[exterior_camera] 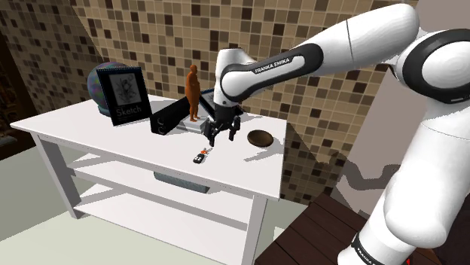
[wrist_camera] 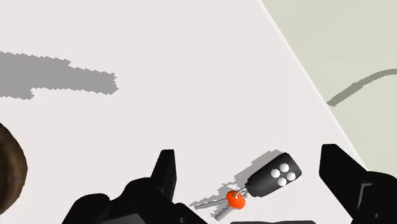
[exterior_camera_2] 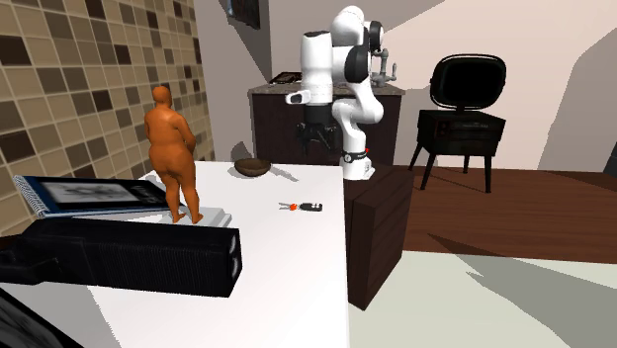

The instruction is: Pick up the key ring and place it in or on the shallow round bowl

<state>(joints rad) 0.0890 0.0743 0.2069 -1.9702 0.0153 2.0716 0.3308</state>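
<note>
The gripper (exterior_camera: pixel 221 140) hangs over the white table (exterior_camera: pixel 90 128) with its jaws spread wide and nothing between them but air. In the wrist view its two black fingers (wrist_camera: pixel 167 175) stand well apart. The key ring (wrist_camera: pixel 257 186) lies flat on the tabletop in the gap below them, touched by neither, and sits nearer the finger on the fob's side than the other. It is made up of a black fob with pale buttons, an orange tag and thin keys. Its long axis runs on a slant from the keys' end to the fob's end, and it looks closer to the line along which the fingers close than square to it. A straight descent would therefore probably pinch the set lengthwise. A turn of the wrist to bring the fingers across the fob's narrow body seems the safer course. In the shoulder view the key ring lies just toward the table's front edge from the gripper, so the hand appears to need a short drop and a slight shift that way. The shallow brown bowl (exterior_camera: pixel 260 138) rests on the same table, apart from the keys on the shoulder view's right. The standing orange-brown figurine (exterior_camera: pixel 193 92) is behind the gripper.
</note>
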